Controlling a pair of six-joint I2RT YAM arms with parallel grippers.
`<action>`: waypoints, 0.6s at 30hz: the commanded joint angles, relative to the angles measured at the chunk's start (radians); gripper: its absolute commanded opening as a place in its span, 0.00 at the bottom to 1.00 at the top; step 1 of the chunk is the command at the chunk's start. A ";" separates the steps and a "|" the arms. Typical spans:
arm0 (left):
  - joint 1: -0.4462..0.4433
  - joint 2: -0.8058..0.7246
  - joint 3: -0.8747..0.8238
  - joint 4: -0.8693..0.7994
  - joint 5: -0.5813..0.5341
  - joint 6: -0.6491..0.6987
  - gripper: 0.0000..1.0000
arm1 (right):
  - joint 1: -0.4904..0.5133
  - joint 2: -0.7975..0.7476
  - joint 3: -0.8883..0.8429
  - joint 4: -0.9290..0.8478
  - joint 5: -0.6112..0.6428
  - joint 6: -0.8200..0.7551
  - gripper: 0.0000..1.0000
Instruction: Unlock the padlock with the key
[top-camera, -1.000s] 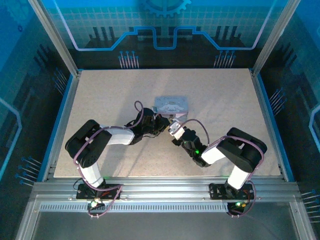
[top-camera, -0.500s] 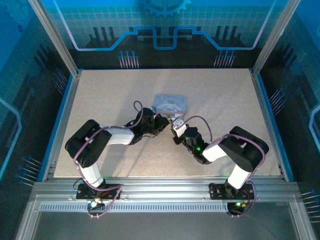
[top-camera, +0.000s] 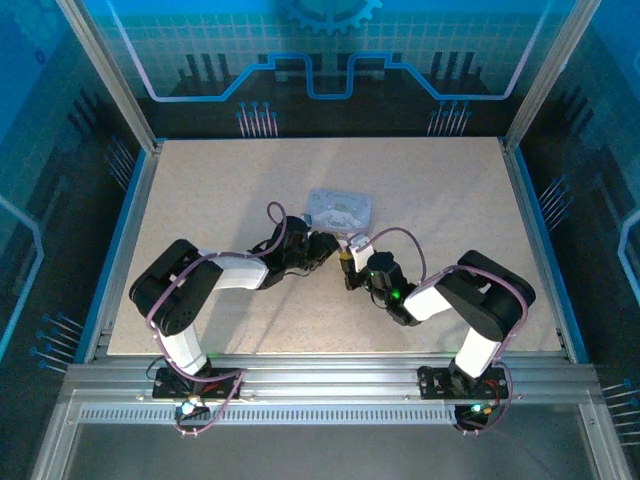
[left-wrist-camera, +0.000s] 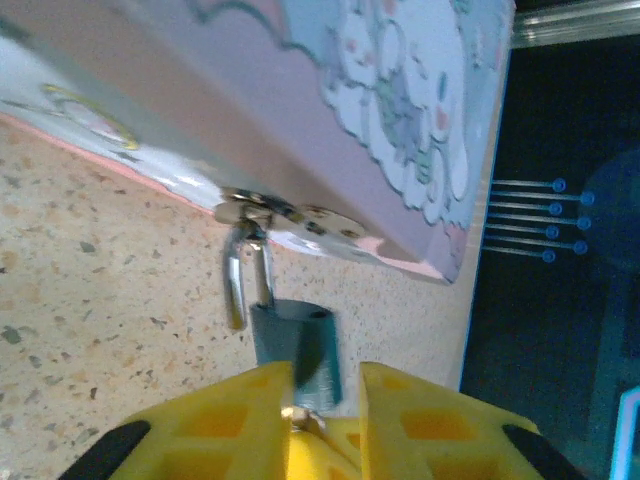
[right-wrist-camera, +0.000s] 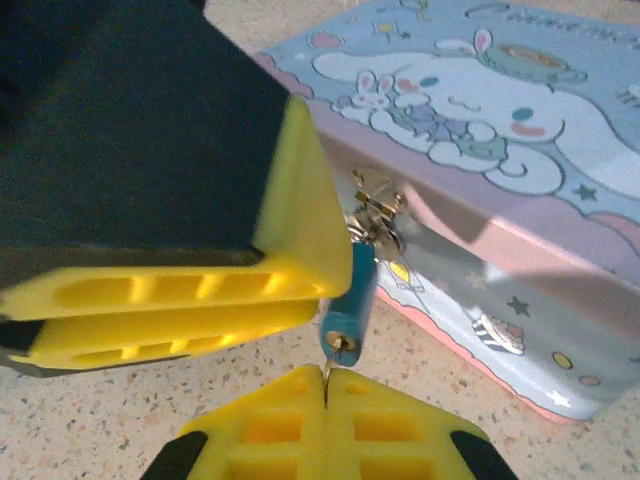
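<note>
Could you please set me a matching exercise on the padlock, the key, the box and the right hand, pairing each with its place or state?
Things:
1. padlock
2. key
3. box
4. right hand

Places or states:
A. shut, its yellow tips pressed together
B. hanging by its shackle from the clasp
C. lying on the speckled table, a cartoon animal on its lid
D. at the lock's underside, pinched at its lower end

Pairs: 1-B, 2-D, 3-C, 4-A
</note>
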 joint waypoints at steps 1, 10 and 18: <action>-0.002 -0.066 0.016 -0.050 -0.005 0.068 0.33 | -0.009 0.031 0.013 0.028 -0.033 0.059 0.00; 0.025 -0.164 -0.003 -0.148 -0.020 0.138 0.61 | -0.018 0.050 0.016 0.036 -0.058 0.101 0.00; 0.076 -0.312 0.001 -0.315 -0.028 0.240 0.73 | -0.026 0.061 0.017 0.047 -0.089 0.148 0.00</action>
